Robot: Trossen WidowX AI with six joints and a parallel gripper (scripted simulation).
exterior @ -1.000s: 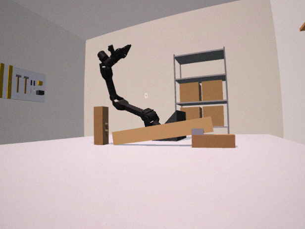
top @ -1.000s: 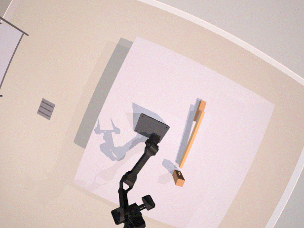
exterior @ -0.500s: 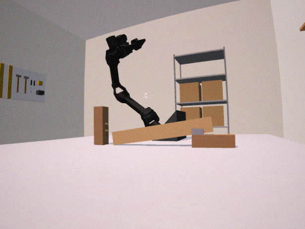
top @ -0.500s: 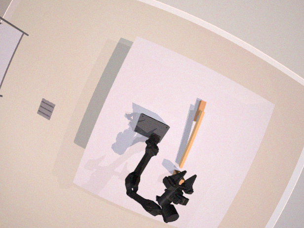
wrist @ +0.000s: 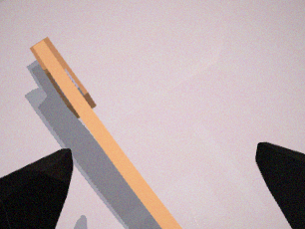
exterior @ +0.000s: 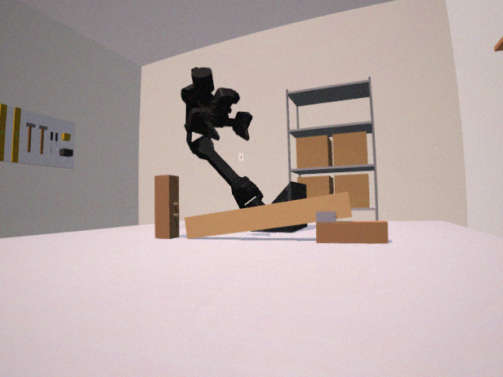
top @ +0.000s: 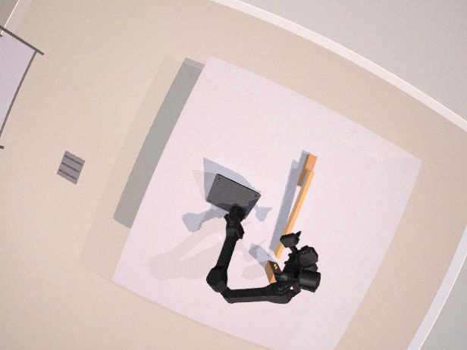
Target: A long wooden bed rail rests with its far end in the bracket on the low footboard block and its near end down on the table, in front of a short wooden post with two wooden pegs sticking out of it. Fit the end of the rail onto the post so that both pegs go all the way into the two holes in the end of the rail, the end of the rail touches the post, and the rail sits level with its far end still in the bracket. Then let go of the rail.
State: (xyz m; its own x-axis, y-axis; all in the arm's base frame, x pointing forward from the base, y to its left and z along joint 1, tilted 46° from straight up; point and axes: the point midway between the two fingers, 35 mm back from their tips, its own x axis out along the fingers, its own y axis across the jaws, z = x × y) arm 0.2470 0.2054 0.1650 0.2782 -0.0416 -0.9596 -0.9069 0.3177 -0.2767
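The long rail [top: 299,206] [exterior: 265,212] [wrist: 120,156] slopes. Its far end is raised at the bracket [exterior: 326,216] on the low footboard block [top: 311,161] [exterior: 351,232]. Its near end is down on the table, a small gap from the upright post [top: 271,273] [exterior: 163,206]. Two pegs [exterior: 175,214] stick out of the post toward the rail, above the rail's near end. The holes in the rail end are not visible. My gripper [exterior: 232,139] [wrist: 166,155] is open and empty, pointing down high above the rail. The rail shows between the fingertips in the wrist view, far below them.
The arm's dark base plate [top: 233,193] is on the table beside the rail. The arm bends around past the post, partly covering it from above. A shelf rack [exterior: 331,169] with boxes and a tool board [exterior: 49,140] are in the background.
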